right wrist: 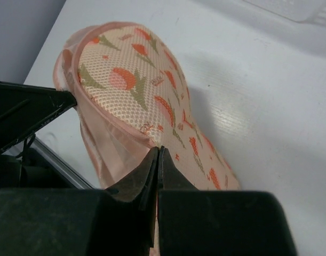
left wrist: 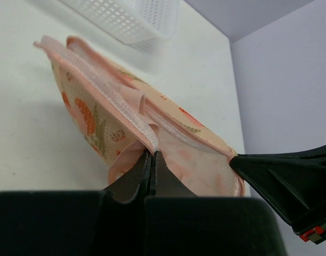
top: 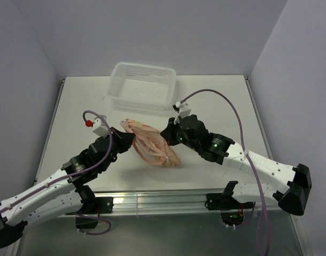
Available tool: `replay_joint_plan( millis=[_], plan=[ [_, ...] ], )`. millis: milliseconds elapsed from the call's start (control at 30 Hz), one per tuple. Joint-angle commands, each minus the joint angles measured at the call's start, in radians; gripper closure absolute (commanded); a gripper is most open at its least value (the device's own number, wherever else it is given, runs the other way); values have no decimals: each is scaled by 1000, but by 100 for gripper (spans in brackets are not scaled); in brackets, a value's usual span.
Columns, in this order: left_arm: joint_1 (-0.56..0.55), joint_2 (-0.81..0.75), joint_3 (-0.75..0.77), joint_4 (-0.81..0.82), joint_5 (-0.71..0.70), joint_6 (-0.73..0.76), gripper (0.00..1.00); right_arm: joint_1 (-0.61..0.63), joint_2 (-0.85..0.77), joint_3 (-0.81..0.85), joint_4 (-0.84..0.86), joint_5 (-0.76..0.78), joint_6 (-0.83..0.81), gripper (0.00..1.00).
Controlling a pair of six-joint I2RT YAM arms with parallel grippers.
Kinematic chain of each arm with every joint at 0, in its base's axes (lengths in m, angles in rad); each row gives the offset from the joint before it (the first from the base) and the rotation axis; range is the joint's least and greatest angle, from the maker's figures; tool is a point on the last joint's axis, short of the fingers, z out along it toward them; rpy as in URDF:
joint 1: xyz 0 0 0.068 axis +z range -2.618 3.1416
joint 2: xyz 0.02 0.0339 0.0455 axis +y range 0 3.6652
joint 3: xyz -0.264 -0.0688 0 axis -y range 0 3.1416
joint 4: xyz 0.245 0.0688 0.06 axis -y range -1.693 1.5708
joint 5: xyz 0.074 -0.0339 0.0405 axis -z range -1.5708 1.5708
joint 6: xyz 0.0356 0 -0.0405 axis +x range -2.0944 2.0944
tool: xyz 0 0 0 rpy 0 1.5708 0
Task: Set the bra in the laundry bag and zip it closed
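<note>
The left tool (left wrist: pixel 152 160) is pinched tight on the zip edge of one half of the laundry bag (top: pixel 152 144); the right tool (right wrist: pixel 158 160) is pinched tight on the rim of the other half. So the bag hangs between the two tools in the middle of the tabletop (top: pixel 82 106), near the white basket (top: pixel 144 85); its mouth gapes open and the pink inside shows. The bra is not plain to see; a pale pink fold (left wrist: pixel 132 100) between the halves may be it, or may just be lining. I think the job now is to shut the bag; to do it well, one tool should hold its edge firm while the halves come together flat. The soft pink stuff should be tucked deep inside first, so the zip teeth do not bite it. I cannot see the zip pull, so it must be found before any tugging; then a slow, steady pull along the edge is best.
</note>
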Motion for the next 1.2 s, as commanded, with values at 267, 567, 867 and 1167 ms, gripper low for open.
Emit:
replay_joint_plan(
  millis=[267,567,867,1167],
  plan=[
    [16,20,-203,199,146,-86,100,53,59,65,143,-61,-11,100],
    [19,-26,-250,152,114,-111,100,138,165,-40,85,-59,-78,100],
    [19,-167,-390,28,75,-209,80,157,361,60,102,-26,-134,100],
    [14,-279,-387,-97,80,-174,46,164,191,-77,80,5,-1,9]
  ],
)
